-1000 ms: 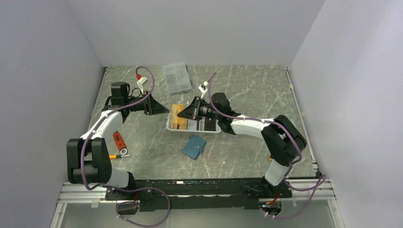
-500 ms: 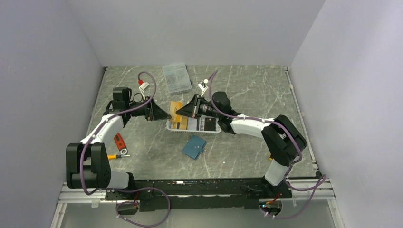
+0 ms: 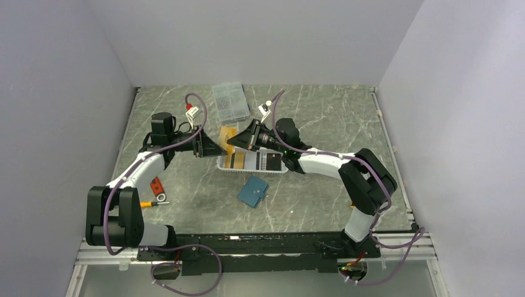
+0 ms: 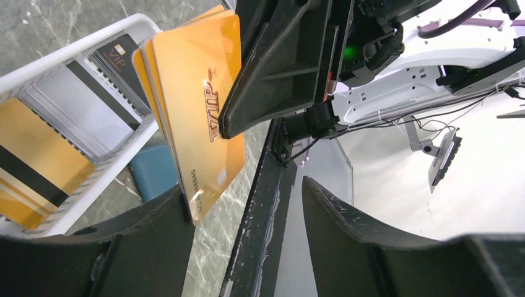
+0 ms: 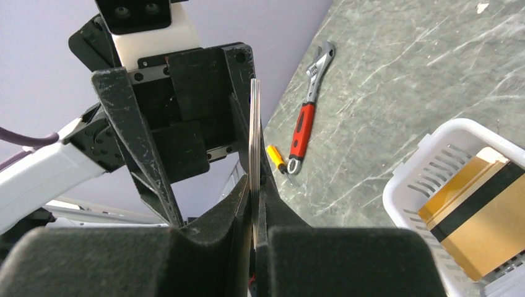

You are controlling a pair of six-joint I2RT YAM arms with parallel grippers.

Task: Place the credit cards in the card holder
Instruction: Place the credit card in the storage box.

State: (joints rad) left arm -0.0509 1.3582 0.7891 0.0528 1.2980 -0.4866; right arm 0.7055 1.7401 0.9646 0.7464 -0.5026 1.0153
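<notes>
My right gripper (image 3: 238, 141) is shut on a thin stack of yellow-gold credit cards (image 3: 228, 134), held upright above the left end of the white basket (image 3: 280, 170). These gold cards (image 4: 198, 105) read VIP, and their lower corner lies against one finger of my left gripper (image 4: 244, 189), which faces them with its jaws open. Edge-on, the same cards (image 5: 254, 124) stand pinched in my right gripper (image 5: 255, 192). More cards lie in the basket: gold with a black stripe (image 4: 31, 167), grey (image 4: 80, 111) and black (image 4: 121, 52). The teal card holder (image 3: 253, 191) lies shut in front of the basket.
A clear compartment box (image 3: 230, 101) sits at the back. A red-handled wrench (image 3: 156, 185) and a yellow screwdriver (image 3: 151, 203) lie near the left arm. Grey walls stand on three sides.
My left gripper has opened and moved right, up to the gold cards. My right gripper has lifted the cards a little higher and to the left.
</notes>
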